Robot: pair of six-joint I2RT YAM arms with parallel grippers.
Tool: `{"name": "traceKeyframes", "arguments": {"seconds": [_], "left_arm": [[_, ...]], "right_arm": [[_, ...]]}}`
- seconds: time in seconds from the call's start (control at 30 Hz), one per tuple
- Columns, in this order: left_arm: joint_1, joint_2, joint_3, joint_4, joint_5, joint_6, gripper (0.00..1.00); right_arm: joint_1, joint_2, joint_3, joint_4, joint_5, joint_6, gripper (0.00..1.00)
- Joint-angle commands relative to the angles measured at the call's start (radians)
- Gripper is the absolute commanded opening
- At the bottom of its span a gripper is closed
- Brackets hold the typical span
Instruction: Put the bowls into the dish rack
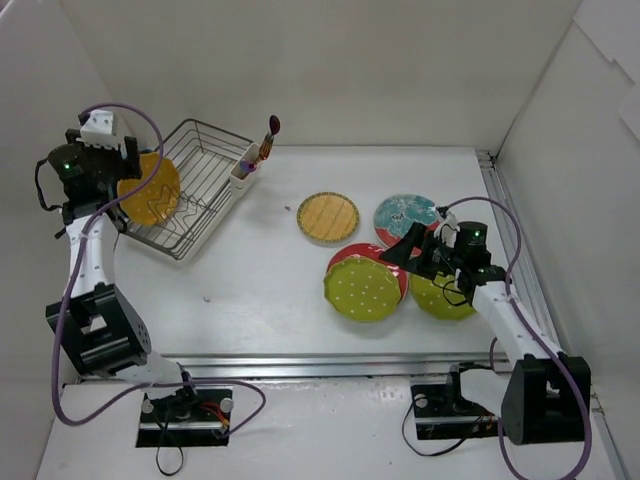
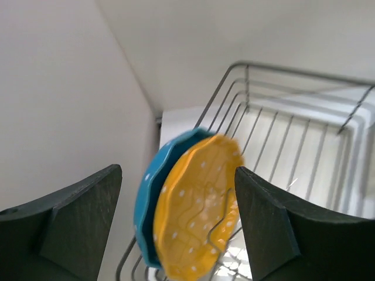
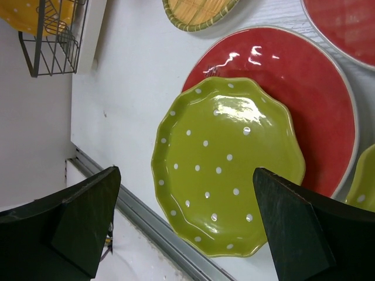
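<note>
The silver wire dish rack (image 1: pixel 205 160) stands at the far left. An orange dotted bowl (image 1: pixel 150 190) stands on edge in it. The left wrist view shows the orange bowl (image 2: pixel 199 216) leaning against a blue bowl (image 2: pixel 149 193) in the tines (image 2: pixel 275 134). My left gripper (image 1: pixel 128 172) hovers over them, open and empty (image 2: pixel 179 175). My right gripper (image 1: pixel 400 250) is open and empty above a green dotted bowl (image 3: pixel 228 175) that lies on a red bowl (image 3: pixel 310 105). A tan woven bowl (image 1: pixel 328 217), a teal patterned bowl (image 1: pixel 405 213) and a second green bowl (image 1: pixel 440 298) lie nearby.
A white utensil cup (image 1: pixel 244 170) with a utensil (image 1: pixel 271 132) sits on the rack's right corner. White walls close in on the left, back and right. A metal rail (image 1: pixel 320 345) runs along the table's front edge, close to the green bowl.
</note>
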Motion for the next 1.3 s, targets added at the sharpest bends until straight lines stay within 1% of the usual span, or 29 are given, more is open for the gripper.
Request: {"name": "traceKeyframes", "arguments": {"seconds": [0.0,0.03,0.1,0.13,0.17,0.2,0.23,0.27,0.3,0.33,0.4,0.43,0.5,0.53,0.6,0.63,0.7,0.73,0.8,0.87,0.97,1.07,1.13,1.2,1.23,1.27], "left_arm": [[-0.055,-0.149,0.076,0.045,0.005,-0.157,0.73],[-0.073,-0.174,0.076,0.016,0.002,-0.174,0.73],[-0.158,-0.221,0.12,-0.07,-0.013,-0.184,0.72],[-0.194,-0.235,0.157,-0.157,-0.021,-0.217,0.71],[-0.233,-0.26,0.172,-0.206,-0.03,-0.228,0.71],[-0.318,-0.269,0.183,-0.24,-0.051,-0.269,0.71],[-0.36,-0.281,0.189,-0.3,-0.053,-0.297,0.7],[-0.401,-0.306,0.183,-0.322,-0.056,-0.337,0.69],[-0.485,-0.315,0.169,-0.335,-0.054,-0.416,0.68],[-0.53,-0.329,0.13,-0.358,-0.059,-0.444,0.67],[-0.619,-0.366,0.073,-0.38,-0.12,-0.51,0.67],[-0.7,-0.385,0.006,-0.391,-0.142,-0.562,0.67],[-0.771,-0.398,-0.024,-0.414,-0.179,-0.617,0.67],[-0.828,-0.404,-0.121,-0.423,-0.198,-0.689,0.66],[-0.879,-0.419,-0.203,-0.383,-0.223,-0.751,0.66],[-0.92,-0.429,-0.272,-0.371,-0.237,-0.824,0.65],[-0.954,-0.421,-0.361,-0.322,-0.255,-0.893,0.66],[-0.981,-0.398,-0.387,-0.307,-0.26,-0.952,0.67],[-1.008,-0.36,-0.433,-0.267,-0.263,-1.005,0.66],[-1.044,-0.291,-0.454,-0.2,-0.228,-1.062,0.66],[-1.092,-0.203,-0.451,-0.145,-0.209,-1.116,0.66],[-1.129,-0.105,-0.4,-0.145,-0.211,-1.128,0.66],[-1.14,-0.074,-0.391,-0.139,-0.214,-1.139,0.66],[-1.15,-0.029,-0.388,-0.124,-0.208,-1.159,0.64],[-1.15,-0.016,-0.386,-0.109,-0.194,-1.162,0.63],[-1.15,-0.001,-0.388,-0.102,-0.193,-1.168,0.6]], "right_arm": [[0.013,-0.088,0.012,-0.059,0.075,-0.032,0.93],[0.01,-0.107,0.002,-0.078,0.097,-0.029,0.93],[0.011,-0.161,-0.032,-0.099,0.121,-0.026,0.92],[0.011,-0.198,-0.044,-0.113,0.138,-0.021,0.92],[0.008,-0.212,-0.055,-0.118,0.146,-0.017,0.92],[0.011,-0.226,-0.073,-0.119,0.149,-0.014,0.92],[0.013,-0.247,-0.081,-0.119,0.16,-0.007,0.92],[0.011,-0.255,-0.096,-0.119,0.166,-0.006,0.92],[0.01,-0.259,-0.103,-0.119,0.17,-0.003,0.92],[0.011,-0.269,-0.109,-0.147,0.177,0.0,0.92],[0.01,-0.275,-0.118,-0.145,0.174,0.0,0.92],[0.01,-0.279,-0.12,-0.145,0.177,0.002,0.92],[0.01,-0.281,-0.124,-0.15,0.184,0.0,0.92],[0.01,-0.281,-0.124,-0.15,0.19,-0.003,0.92],[0.01,-0.281,-0.123,-0.157,0.192,-0.01,0.92],[0.008,-0.279,-0.121,-0.158,0.193,-0.012,0.91],[0.01,-0.272,-0.121,-0.162,0.206,-0.02,0.9],[0.01,-0.267,-0.121,-0.162,0.209,-0.023,0.89],[0.008,-0.25,-0.12,-0.162,0.22,-0.035,0.87],[0.01,-0.237,-0.117,-0.162,0.226,-0.04,0.82],[0.011,-0.217,-0.109,-0.162,0.235,-0.053,0.74],[0.014,-0.195,-0.103,-0.162,0.249,-0.061,0.58],[0.014,-0.186,-0.097,-0.162,0.247,-0.063,0.55],[0.016,-0.177,-0.095,-0.161,0.247,-0.066,0.53],[0.016,-0.174,-0.094,-0.161,0.249,-0.069,0.52],[0.014,-0.169,-0.094,-0.161,0.253,-0.072,0.52]]}}
